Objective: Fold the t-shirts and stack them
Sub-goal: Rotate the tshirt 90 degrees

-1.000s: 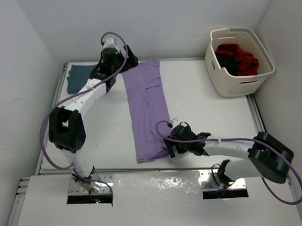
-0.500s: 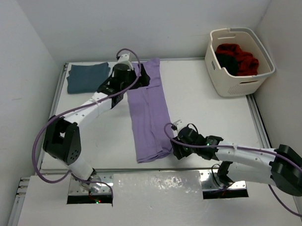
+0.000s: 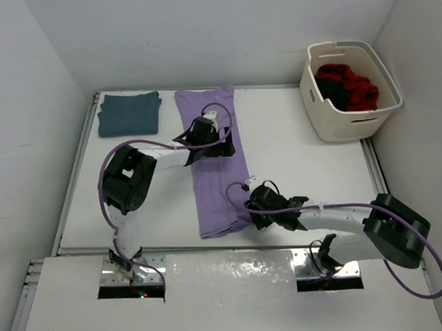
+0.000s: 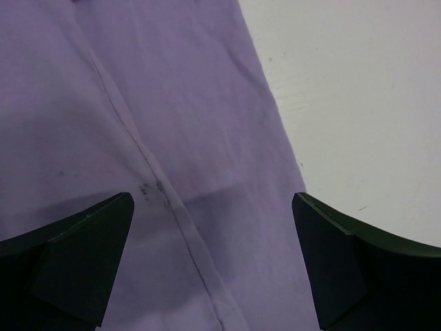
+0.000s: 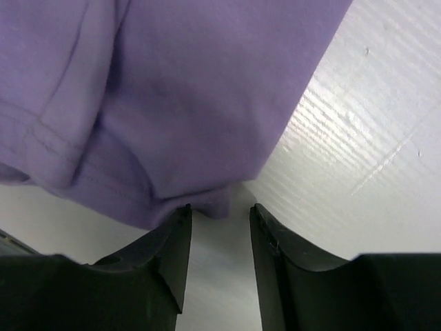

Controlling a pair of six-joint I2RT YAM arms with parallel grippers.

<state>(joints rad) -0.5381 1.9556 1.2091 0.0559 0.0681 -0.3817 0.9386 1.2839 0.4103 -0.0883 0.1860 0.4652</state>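
Top external: lavender t-shirt (image 3: 216, 182) lies as a long strip mid-table, far to near. Left gripper (image 3: 224, 142) gapes wide over its far half. Right gripper (image 3: 247, 210) narrowed at near-right hem corner; grip unclear.

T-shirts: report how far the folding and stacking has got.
Done: teal-blue shirt lies folded at the far left corner. In hand: lavender shirt, a long folded strip; left gripper open over its middle, right gripper, jaws narrow, at its near corner, grip unclear. Remaining: red shirt and black shirt in the basket; nothing stacked.
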